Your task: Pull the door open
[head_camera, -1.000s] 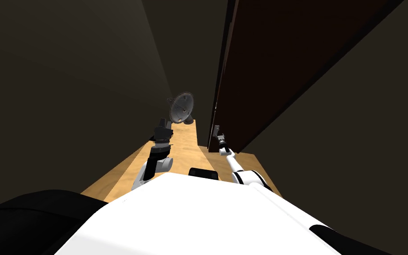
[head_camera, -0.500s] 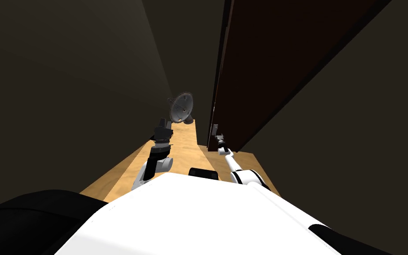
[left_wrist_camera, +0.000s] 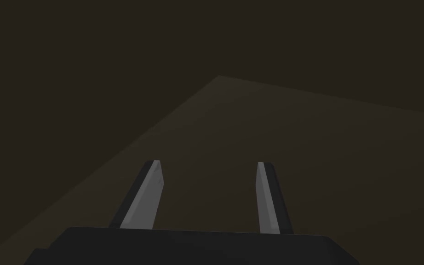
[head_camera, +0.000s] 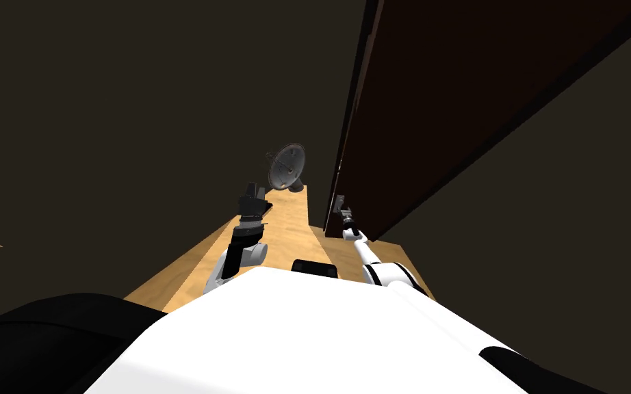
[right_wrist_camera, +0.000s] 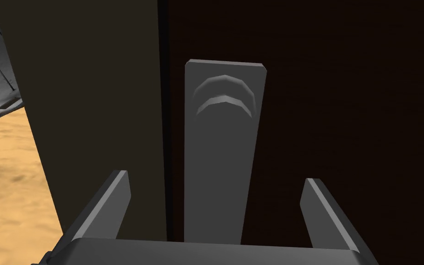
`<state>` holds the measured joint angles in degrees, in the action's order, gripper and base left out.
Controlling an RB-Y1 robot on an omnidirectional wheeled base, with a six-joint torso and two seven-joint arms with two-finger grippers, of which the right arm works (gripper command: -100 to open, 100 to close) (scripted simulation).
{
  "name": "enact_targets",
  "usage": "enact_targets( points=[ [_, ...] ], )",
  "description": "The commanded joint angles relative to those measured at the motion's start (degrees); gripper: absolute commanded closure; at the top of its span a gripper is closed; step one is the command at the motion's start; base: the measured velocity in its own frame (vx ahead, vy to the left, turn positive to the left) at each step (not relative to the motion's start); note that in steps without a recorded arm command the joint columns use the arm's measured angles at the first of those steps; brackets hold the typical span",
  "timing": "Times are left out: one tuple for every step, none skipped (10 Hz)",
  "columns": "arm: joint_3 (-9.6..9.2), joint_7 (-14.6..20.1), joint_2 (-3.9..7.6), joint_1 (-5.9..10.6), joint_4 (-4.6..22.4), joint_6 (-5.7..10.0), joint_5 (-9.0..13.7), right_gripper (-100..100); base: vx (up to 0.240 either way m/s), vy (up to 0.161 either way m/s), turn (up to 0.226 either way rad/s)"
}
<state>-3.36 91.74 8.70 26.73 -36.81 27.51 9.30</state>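
**A:** Light grey blades first: the right gripper (right_wrist_camera: 215, 177) has them spread wide, pinching nothing.

**B:** What lies between them?

**A:** The grey handle plate (right_wrist_camera: 225, 147), straight ahead of the gripper's body and clear of both blades. Its long axis runs away from the gripper along the door's face, so the blades flank its narrow width. A raised arc (right_wrist_camera: 225, 94) sits near its far end. I cannot tell whether that is a lever or a knob seen end-on.

**B:** And the door itself?

**A:** The dark brown door (right_wrist_camera: 344, 92) carries the plate close to its free edge. One blade is over the door's face. The other lies beyond that edge, over a dim olive surface beside it.

**B:** So which arm pulls?

**A:** The right one, I judge. In the head view it reaches straight to the door's edge. To grip, it probably needs to close across the plate's width or hook whatever stands out from it.

**B:** And the other arm?

**A:** The left gripper (head_camera: 252, 195) is raised well apart from the door, over the wooden floor (head_camera: 287, 236). Its fingers (left_wrist_camera: 149, 198) are parted and empty.

**B:** Anything farther on?

**A:** A round grey dish (head_camera: 287, 166) stands on the floor down the passage.
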Motion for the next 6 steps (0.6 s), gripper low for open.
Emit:
enact_targets(
  points=[
    [0.22, 1.8, 2.35, -1.26, -0.6, 0.46, 0.3, -100, 0.180, 0.080, 0.166],
    [0.22, 1.8, 2.35, -1.26, -0.6, 0.46, 0.3, -100, 0.126, 0.061, 0.064],
    [0.38, 3.2, 4.19, -1.58, -0.2, 0.92, 0.6, -100, 0.107, 0.060, 0.148],
    [0.38, 3.2, 4.19, -1.58, -0.2, 0.92, 0.6, -100, 0.077, 0.045, 0.062],
    [0.46, 3.8, 5.06, -1.73, -0.1, 1.14, 0.7, -100, 0.063, 0.039, 0.053],
    [0.54, 4.5, 5.89, -1.87, 0.1, 1.35, 0.9, -100, 0.080, 0.045, 0.101]
  ],
)
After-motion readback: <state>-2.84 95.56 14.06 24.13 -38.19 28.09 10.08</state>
